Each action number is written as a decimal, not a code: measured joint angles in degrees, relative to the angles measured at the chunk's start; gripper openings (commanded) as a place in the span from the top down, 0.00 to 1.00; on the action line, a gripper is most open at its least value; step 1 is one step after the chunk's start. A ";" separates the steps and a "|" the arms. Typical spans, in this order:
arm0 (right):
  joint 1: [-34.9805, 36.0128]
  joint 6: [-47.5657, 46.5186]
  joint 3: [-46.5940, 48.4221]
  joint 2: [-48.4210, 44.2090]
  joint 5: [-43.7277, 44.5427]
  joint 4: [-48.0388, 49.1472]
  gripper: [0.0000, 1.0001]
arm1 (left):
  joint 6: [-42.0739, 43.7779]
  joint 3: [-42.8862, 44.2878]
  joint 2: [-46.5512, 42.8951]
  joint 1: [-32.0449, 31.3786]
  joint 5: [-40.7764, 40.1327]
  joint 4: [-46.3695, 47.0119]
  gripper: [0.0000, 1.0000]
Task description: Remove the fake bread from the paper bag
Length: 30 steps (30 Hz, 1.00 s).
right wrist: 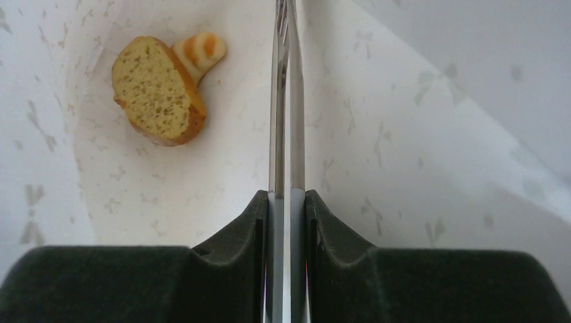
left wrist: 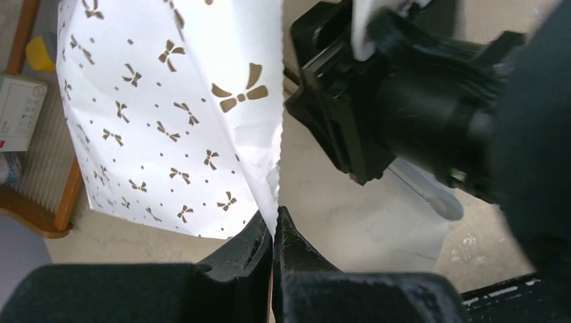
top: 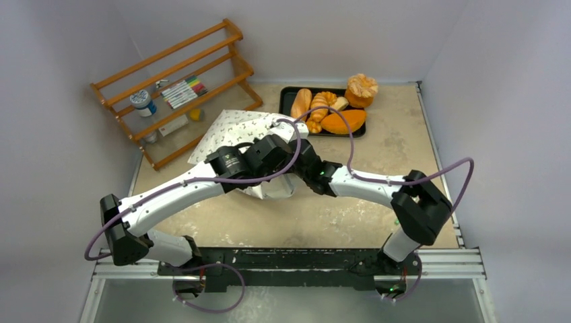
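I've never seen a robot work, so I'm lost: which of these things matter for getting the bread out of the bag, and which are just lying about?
In the job: paper bag, pinched by left gripper; bread slice and striped bread piece inside it; black tray of bread, likely the drop-off.
Lying about: wooden rack, small jar, markers.

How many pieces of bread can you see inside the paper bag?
2, both deep in the paper bag: a cut bread slice and a striped roll tucked against it. More may be hidden behind the thin strip in the right gripper.
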 measured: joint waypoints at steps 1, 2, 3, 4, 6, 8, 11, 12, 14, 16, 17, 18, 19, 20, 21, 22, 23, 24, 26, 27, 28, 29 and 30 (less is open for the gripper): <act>-0.33 0.52 -0.68 -1.01 1.18 0.02 0.99 | 0.04 0.22 0.42 -0.04 -0.50 0.31 1.00; -0.55 1.11 -1.22 -1.92 2.21 0.00 0.99 | -0.02 0.26 0.79 -0.11 -1.40 0.55 1.00; -0.66 1.73 -1.73 -2.75 3.15 0.09 0.99 | -0.22 0.26 0.94 -0.17 -1.95 0.26 1.00; -0.72 2.34 -2.19 -3.43 3.69 0.20 0.99 | -0.63 0.11 0.96 -0.22 -2.60 -0.22 0.99; -0.74 3.41 -3.50 -4.66 4.98 0.63 0.99 | -2.21 -0.81 0.61 -0.28 -4.17 -0.96 0.94; -0.70 4.31 -4.63 -5.01 5.62 1.14 0.99 | -4.55 -2.51 -0.37 -0.28 -5.79 -1.75 0.89; -0.48 5.29 -5.92 -5.01 6.38 1.51 1.00 | -7.96 -5.46 -3.37 -0.28 -7.43 -3.02 0.82; -0.28 5.55 -6.16 -5.01 6.45 1.62 1.00 | -9.20 -6.14 -4.66 -0.31 -8.00 -3.48 0.81; 0.17 5.86 -6.43 -5.03 6.73 1.92 1.00 | -11.58 -6.56 -6.99 -0.31 -9.25 -5.11 0.80; 0.72 6.01 -6.51 -5.03 7.45 2.21 1.00 | -13.53 -6.56 -8.48 -0.28 -10.78 -6.45 0.79; 1.03 6.01 -6.51 -5.03 7.76 2.32 1.00 | -14.34 -6.56 -8.79 -0.28 -11.41 -7.10 0.79; 1.49 6.03 -6.49 -5.03 8.13 2.47 1.00 | -15.26 -6.56 -8.90 -0.28 -12.22 -8.04 0.79; 2.08 6.03 -6.51 -5.03 8.59 2.56 1.00 | -16.20 -6.56 -8.83 -0.28 -12.85 -8.90 0.81; 2.58 6.03 -6.51 -5.03 9.09 2.56 1.00 | -17.09 -6.56 -8.66 -0.28 -13.38 -9.86 0.84; 3.26 6.03 -6.49 -5.03 9.66 2.54 1.00 | -18.08 -6.56 -8.48 -0.28 -13.77 -10.88 0.89; 3.80 6.01 -6.49 -5.05 10.49 2.51 1.00 | -19.17 -6.56 -8.39 -0.28 -14.08 -12.02 0.93; 4.24 6.01 -6.51 -5.05 10.71 2.51 1.00 | -20.17 -6.56 -8.37 -0.28 -14.25 -13.11 0.98; 4.81 6.01 -6.51 -5.07 10.97 2.49 1.00 | -21.22 -6.56 -8.48 -0.28 -14.45 -14.19 1.00; 5.86 6.03 -6.49 -5.16 11.19 2.21 1.00 | -23.26 -6.99 -8.98 -0.28 -15.04 -15.67 1.00; 6.40 6.03 -6.51 -5.18 11.30 2.10 1.00 | -24.52 -7.43 -9.49 -0.28 -15.56 -16.61 1.00; 6.99 6.03 -6.49 -5.20 11.56 1.95 1.00 | -25.94 -7.82 -10.05 -0.28 -16.06 -17.77 1.00; 7.72 6.01 -6.51 -5.20 11.93 1.70 1.00 | -27.43 -8.17 -10.71 -0.28 -16.68 -18.75 1.00; 8.44 6.01 -6.49 -5.20 12.15 1.51 1.00 | -28.61 -8.39 -11.26 -0.31 -17.09 -19.52 1.00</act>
